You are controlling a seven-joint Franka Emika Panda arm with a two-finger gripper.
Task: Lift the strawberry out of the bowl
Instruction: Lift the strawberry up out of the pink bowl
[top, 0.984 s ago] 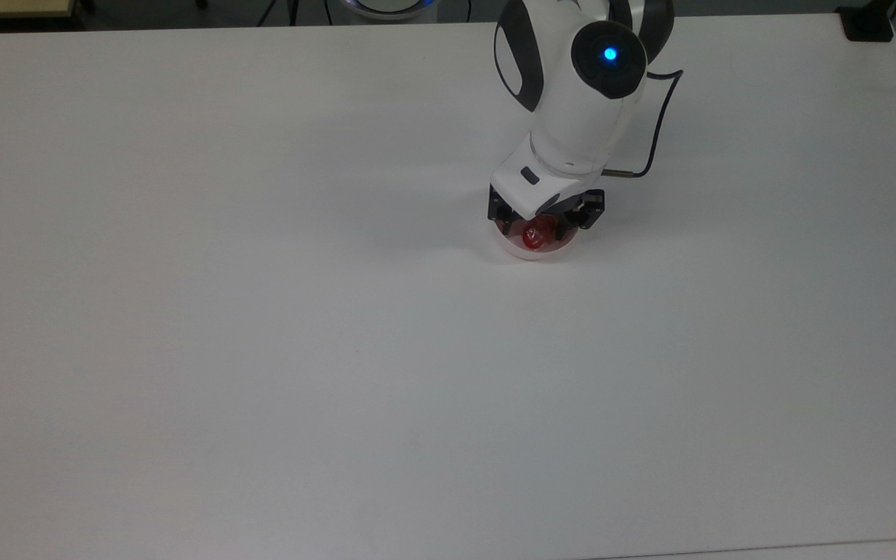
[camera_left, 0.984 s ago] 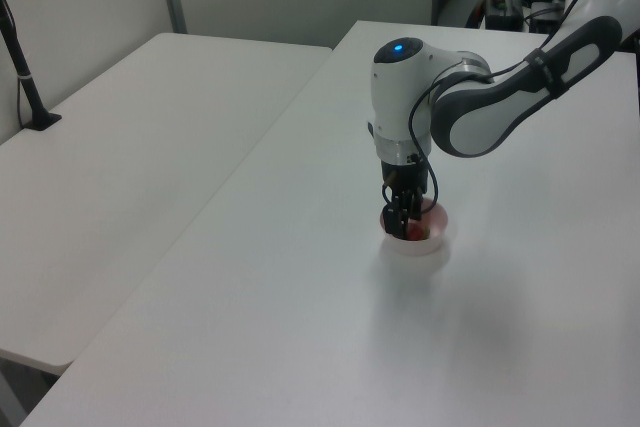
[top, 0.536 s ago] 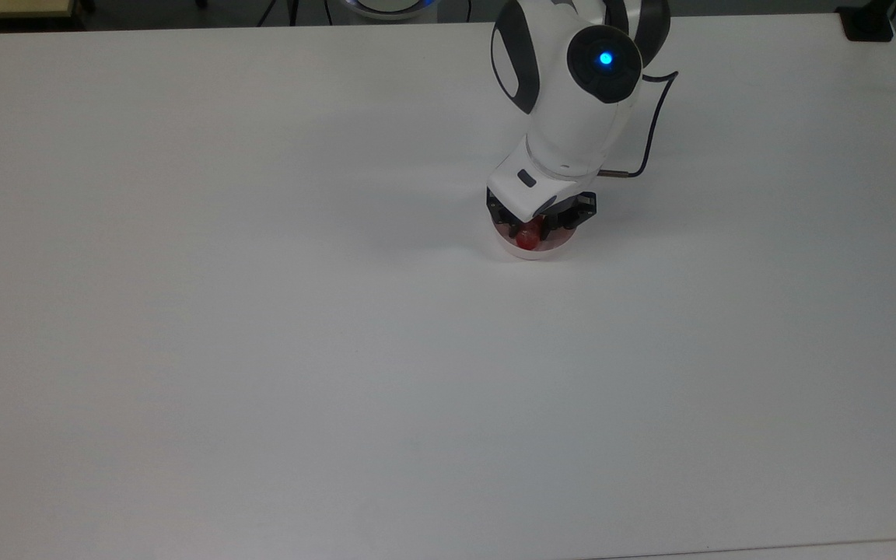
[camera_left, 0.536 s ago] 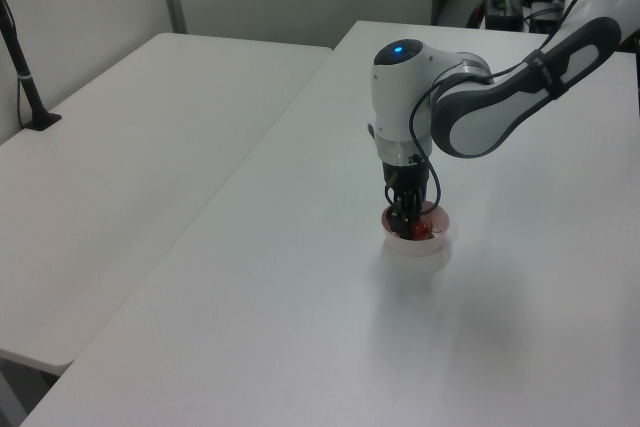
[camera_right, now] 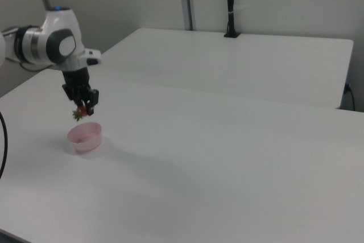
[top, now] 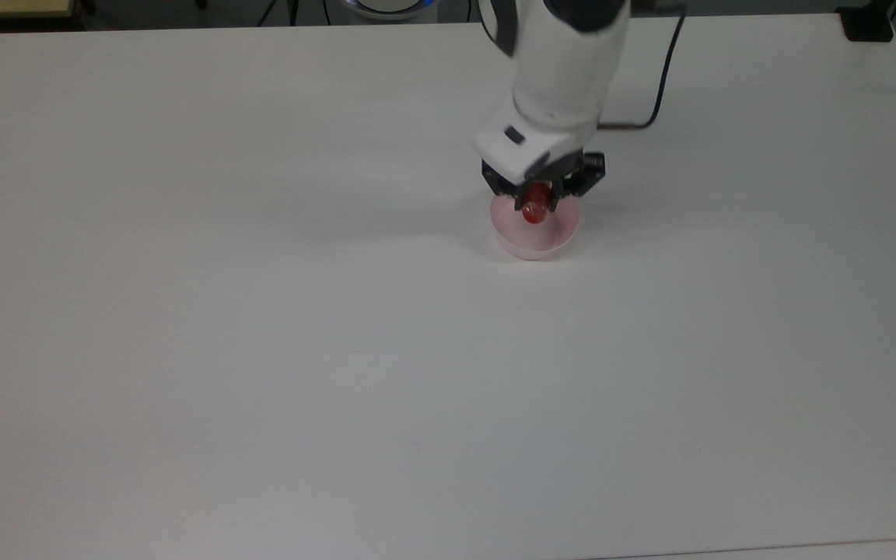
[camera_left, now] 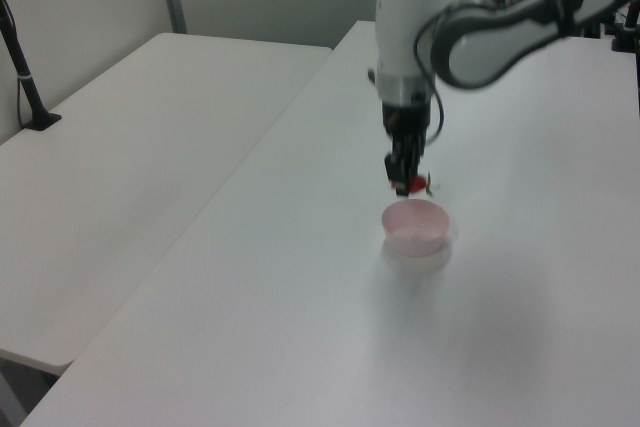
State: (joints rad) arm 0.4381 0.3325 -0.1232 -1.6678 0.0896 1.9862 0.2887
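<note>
The gripper point(camera_left: 404, 185) clamps the strawberry point(top: 534, 208) between its jaws, above the bowl point(camera_right: 85, 136). Lift looks done; next, carry it steadily clear.

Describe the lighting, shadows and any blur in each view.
Top view: even overhead light, a soft grey shadow on the table around the bowl; the arm's top looks motion-smeared. Left view: soft focus, faint shadow below the bowl, the strawberry a small red blur under the hand. Right view: flat, diffuse light, weak shadow beside the bowl.
</note>
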